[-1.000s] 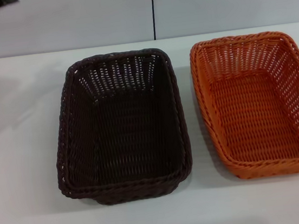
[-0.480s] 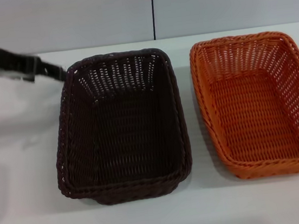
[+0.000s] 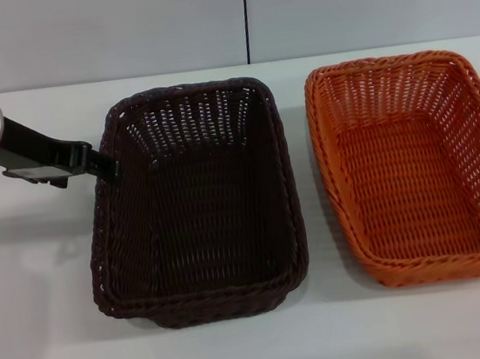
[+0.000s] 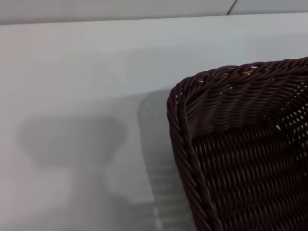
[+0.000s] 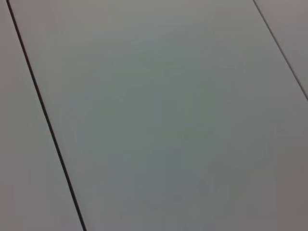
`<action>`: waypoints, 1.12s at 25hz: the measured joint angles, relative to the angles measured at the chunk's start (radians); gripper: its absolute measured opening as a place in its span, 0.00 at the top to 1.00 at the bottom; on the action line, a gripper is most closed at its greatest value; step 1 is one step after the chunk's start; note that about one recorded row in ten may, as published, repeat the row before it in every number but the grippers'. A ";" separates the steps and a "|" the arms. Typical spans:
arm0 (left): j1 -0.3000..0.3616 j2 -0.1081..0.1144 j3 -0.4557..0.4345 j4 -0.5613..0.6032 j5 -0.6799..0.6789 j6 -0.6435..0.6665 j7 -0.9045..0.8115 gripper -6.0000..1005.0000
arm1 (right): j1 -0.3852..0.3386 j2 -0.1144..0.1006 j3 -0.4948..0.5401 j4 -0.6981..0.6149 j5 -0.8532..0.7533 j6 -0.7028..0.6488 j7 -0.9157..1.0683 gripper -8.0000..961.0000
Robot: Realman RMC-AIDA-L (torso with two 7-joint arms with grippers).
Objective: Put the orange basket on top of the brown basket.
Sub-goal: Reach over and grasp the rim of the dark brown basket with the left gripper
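Observation:
The brown basket stands empty on the white table, left of centre in the head view. The orange basket stands empty beside it on the right, a narrow gap apart. My left gripper reaches in from the left and is at the brown basket's left rim, near its far corner. The left wrist view shows that corner of the brown basket close up, with none of my fingers in it. My right gripper is out of view in all pictures.
The white table extends left of and in front of the baskets. A light panelled wall runs behind the table. The right wrist view shows only plain grey panels with dark seams.
My left arm has come into view from the upper left and moved down and right to the brown basket's left rim. Both baskets have stayed put.

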 joint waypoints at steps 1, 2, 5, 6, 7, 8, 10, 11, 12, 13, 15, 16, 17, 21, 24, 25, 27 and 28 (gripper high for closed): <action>0.003 -0.007 -0.001 0.004 0.004 0.009 -0.007 0.17 | 0.001 -0.002 0.002 0.001 0.000 0.001 0.000 0.39; 0.005 -0.009 0.000 0.010 0.005 0.016 -0.009 0.17 | 0.004 -0.004 0.003 0.003 0.000 0.002 0.000 0.39; 0.009 -0.012 0.006 0.042 0.005 0.036 -0.010 0.17 | 0.009 -0.010 0.003 0.011 0.000 0.002 0.000 0.39; 0.009 -0.012 0.006 0.055 0.006 0.044 -0.010 0.17 | 0.010 -0.010 0.003 0.012 0.000 0.002 0.000 0.39; 0.009 -0.012 0.007 0.068 0.006 0.053 -0.010 0.18 | 0.010 -0.011 0.003 0.012 0.000 0.002 0.000 0.39; 0.009 -0.012 0.007 0.068 0.006 0.053 -0.010 0.18 | 0.011 -0.011 0.003 0.013 0.000 0.002 0.000 0.39; 0.009 -0.012 0.009 0.097 0.006 0.070 -0.007 0.18 | 0.012 -0.011 0.003 0.013 0.000 0.002 0.000 0.39; 0.009 -0.012 0.009 0.103 0.006 0.073 -0.005 0.18 | 0.012 -0.011 0.003 0.014 0.000 0.002 0.000 0.39; 0.008 -0.012 0.009 0.111 0.006 0.077 -0.004 0.18 | 0.013 -0.011 0.003 0.014 0.000 0.002 0.000 0.39; 0.008 -0.012 0.009 0.111 0.006 0.077 -0.004 0.18 | 0.013 -0.011 0.004 0.014 0.000 0.003 0.000 0.39; 0.006 -0.013 0.011 0.130 0.003 0.095 -0.002 0.18 | 0.013 -0.011 0.004 0.012 0.000 0.010 0.000 0.39; 0.006 -0.013 0.012 0.136 0.002 0.104 -0.002 0.18 | 0.013 -0.012 0.005 0.010 0.000 0.015 0.000 0.39; 0.004 -0.014 0.013 0.145 0.000 0.113 -0.001 0.18 | 0.013 -0.012 0.005 0.009 0.000 0.018 0.000 0.39; -0.009 -0.016 0.021 0.193 -0.004 0.142 -0.001 0.18 | 0.013 -0.014 0.006 0.006 0.021 0.022 0.000 0.39; -0.013 -0.016 0.028 0.214 -0.006 0.159 -0.002 0.18 | 0.013 -0.014 0.006 -0.002 0.038 0.022 0.000 0.39; -0.013 -0.017 0.028 0.217 -0.008 0.163 -0.003 0.18 | 0.013 -0.014 0.006 -0.002 0.038 0.022 0.000 0.39; -0.012 -0.018 0.029 0.223 -0.013 0.176 -0.017 0.18 | 0.015 -0.014 0.006 -0.003 0.041 0.022 0.000 0.39; -0.012 -0.018 0.029 0.223 -0.013 0.176 -0.017 0.18 | 0.017 -0.014 0.006 -0.004 0.043 0.022 0.000 0.39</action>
